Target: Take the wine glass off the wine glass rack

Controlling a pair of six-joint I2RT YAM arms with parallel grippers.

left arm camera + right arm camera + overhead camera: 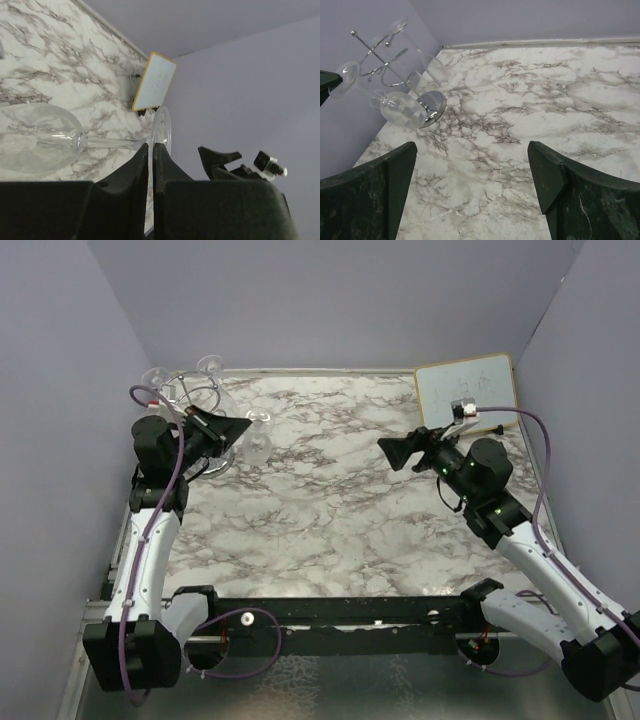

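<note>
Pointing rightward, wine glass (40, 137), stem roughly upright

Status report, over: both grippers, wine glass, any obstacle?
Left gripper shut on clear wine glass foot, glass hanging upside down. Right gripper open, empty. Chrome wire rack close beside bowl.

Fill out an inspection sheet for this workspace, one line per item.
Surface: marble-pattern table, no spills seen.
Job's things: wine glass rack stands at the far left corner with other glasses hanging on it. One wine glass is held upside down, its bowl near the rack's base.
Clutter: small whiteboard at the far right corner.
Grippers: left gripper shut on the wine glass's foot. Right gripper open and empty above the table.
Cables: purple cables run along both arms.
Surroundings: plain lilac walls on three sides.
</note>
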